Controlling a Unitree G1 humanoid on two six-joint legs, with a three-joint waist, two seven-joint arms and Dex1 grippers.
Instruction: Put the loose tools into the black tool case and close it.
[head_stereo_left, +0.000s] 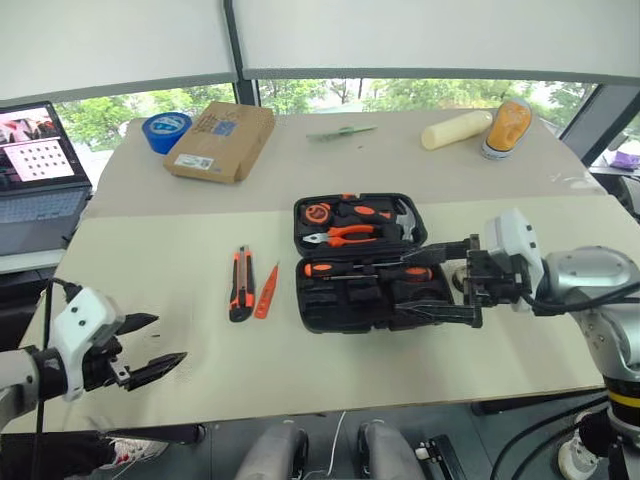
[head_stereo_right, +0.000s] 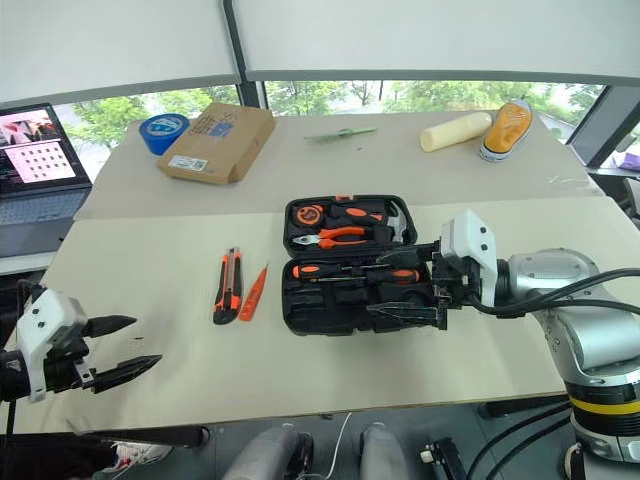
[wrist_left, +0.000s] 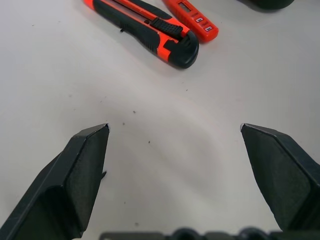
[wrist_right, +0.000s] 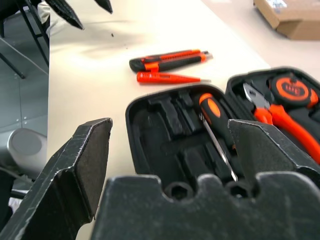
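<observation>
Here, from my head, the black tool case (head_stereo_left: 360, 263) lies open mid-table, the utility knife (head_stereo_left: 241, 283) and slim orange tester (head_stereo_left: 267, 291) just left of it; my right gripper (head_stereo_left: 437, 284) hangs spread over its right end, my left gripper (head_stereo_left: 146, 346) spread at the near-left edge. My left wrist sees splayed fingers (wrist_left: 80, 175) over bare table near the knife. My right wrist sees wide fingers (wrist_right: 82, 160) above a screwdriver (wrist_right: 212, 120) slotted in the case.

black tool case (head_stereo_left: 360, 262) lies open on counter (head_stereo_left: 200, 350), right hand (head_stereo_left: 432, 282) spread over its near half. utility knife (head_stereo_left: 241, 283) and orange tester (head_stereo_left: 267, 291) just left of it. left hand (head_stereo_left: 150, 345) open, well apart.
</observation>
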